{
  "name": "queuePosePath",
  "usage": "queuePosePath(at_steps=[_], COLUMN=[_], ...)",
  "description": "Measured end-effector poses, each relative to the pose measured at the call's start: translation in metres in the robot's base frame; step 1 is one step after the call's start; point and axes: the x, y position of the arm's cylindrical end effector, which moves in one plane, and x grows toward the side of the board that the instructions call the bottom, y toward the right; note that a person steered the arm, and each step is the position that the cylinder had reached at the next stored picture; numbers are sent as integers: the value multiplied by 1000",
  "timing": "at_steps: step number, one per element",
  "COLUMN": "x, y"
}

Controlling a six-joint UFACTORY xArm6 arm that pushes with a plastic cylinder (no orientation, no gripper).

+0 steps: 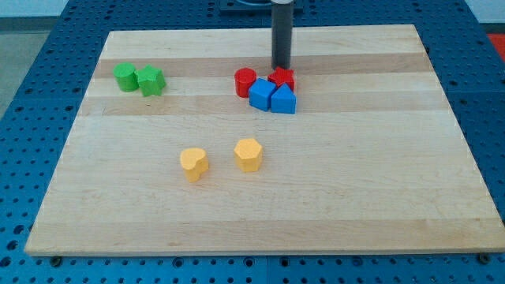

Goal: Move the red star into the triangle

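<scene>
The red star (pixel 282 78) sits at the upper middle of the wooden board (pixel 260 205). It touches the blue triangle-like block (pixel 284 100) just below it and a blue cube (pixel 261 93) at its lower left. A red cylinder (pixel 245 82) stands to the left, against the blue cube. My tip (pixel 281 67) is right behind the red star, at its top edge, apparently touching it.
Two green blocks (pixel 125 76) (pixel 150 80) sit side by side at the upper left. A yellow heart-like block (pixel 193 164) and a yellow hexagon-like block (pixel 248 155) lie below the middle. A blue pegboard table surrounds the board.
</scene>
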Motion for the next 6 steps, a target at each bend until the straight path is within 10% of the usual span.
queuePosePath(at_steps=[6], x=[-13], y=[-70])
